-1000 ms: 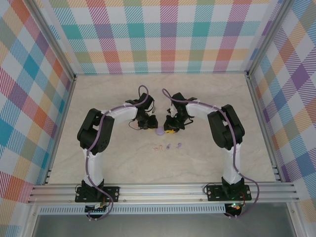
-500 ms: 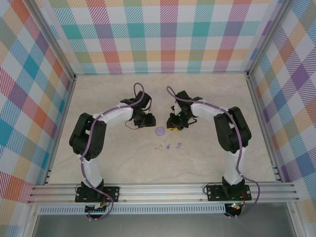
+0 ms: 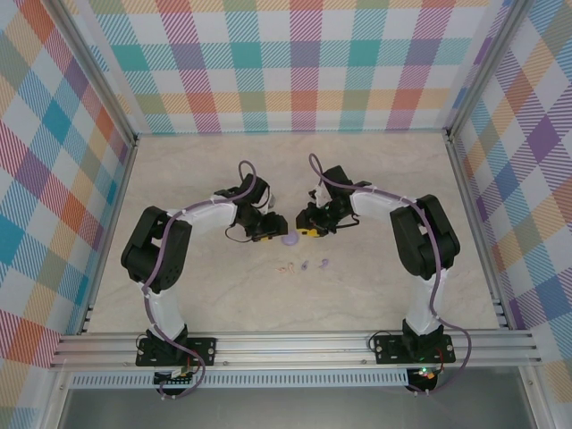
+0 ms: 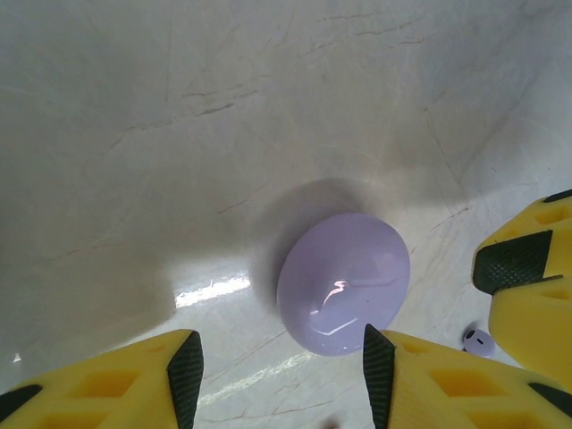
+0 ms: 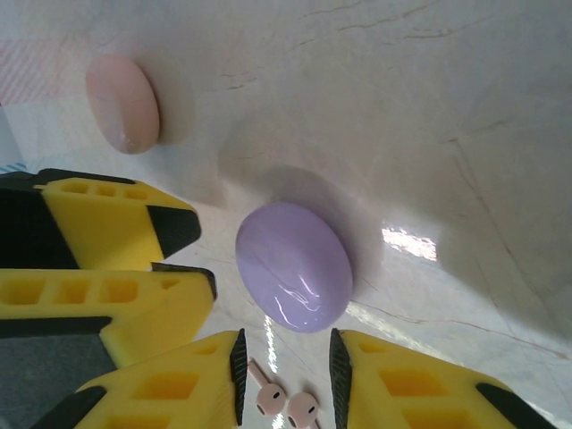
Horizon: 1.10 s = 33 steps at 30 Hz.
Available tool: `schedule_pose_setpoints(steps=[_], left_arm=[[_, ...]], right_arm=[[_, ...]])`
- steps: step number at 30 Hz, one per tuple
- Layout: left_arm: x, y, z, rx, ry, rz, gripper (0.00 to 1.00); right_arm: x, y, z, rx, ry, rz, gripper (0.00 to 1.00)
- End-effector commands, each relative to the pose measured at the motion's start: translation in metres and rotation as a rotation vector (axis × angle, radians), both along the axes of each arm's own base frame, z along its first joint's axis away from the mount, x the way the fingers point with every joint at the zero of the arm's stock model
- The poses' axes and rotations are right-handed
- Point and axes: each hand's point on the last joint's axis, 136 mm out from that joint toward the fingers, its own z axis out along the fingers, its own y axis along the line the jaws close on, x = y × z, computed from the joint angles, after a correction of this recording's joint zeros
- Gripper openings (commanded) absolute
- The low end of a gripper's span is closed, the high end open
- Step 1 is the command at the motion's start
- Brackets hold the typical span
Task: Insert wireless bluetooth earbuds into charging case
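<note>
The left arm (image 3: pixel 159 255) and the right arm (image 3: pixel 422 239) rise from their bases and bend inward low over the worktop (image 3: pixel 197 179). The left gripper (image 3: pixel 264 232) sits just left of the lilac case (image 3: pixel 290 239) and the right gripper (image 3: pixel 310 231) just right of it. Both have their jaws apart and hold nothing.

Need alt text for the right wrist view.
A round lilac case lies on the pale marbled table, just ahead of the right gripper, whose yellow fingers stand slightly apart. Two pale pink earbuds show in the gap between them; a pink case sits upper left.
</note>
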Motion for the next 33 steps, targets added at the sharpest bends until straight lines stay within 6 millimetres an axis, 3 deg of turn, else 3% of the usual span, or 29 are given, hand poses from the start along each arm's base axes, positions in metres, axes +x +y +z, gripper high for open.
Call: schedule_pose_setpoints(steps=[1, 9, 23, 33], left_arm=[[0.004, -0.001, -0.003, -0.064, 0.020, 0.026, 0.53], [0.008, -0.003, -0.010, -0.144, 0.041, 0.060, 0.52], [0.001, -0.009, -0.022, -0.179, 0.096, 0.038, 0.49], [-0.006, -0.016, -0.019, -0.231, 0.121, 0.007, 0.41]], right_arm=[[-0.004, 0.008, -0.006, 0.038, 0.039, 0.013, 0.34], [-0.008, 0.008, -0.022, 0.008, 0.077, 0.017, 0.29], [-0.012, 0.013, -0.029, 0.011, 0.095, 0.031, 0.29], [-0.011, 0.013, -0.034, -0.001, 0.100, 0.026, 0.28]])
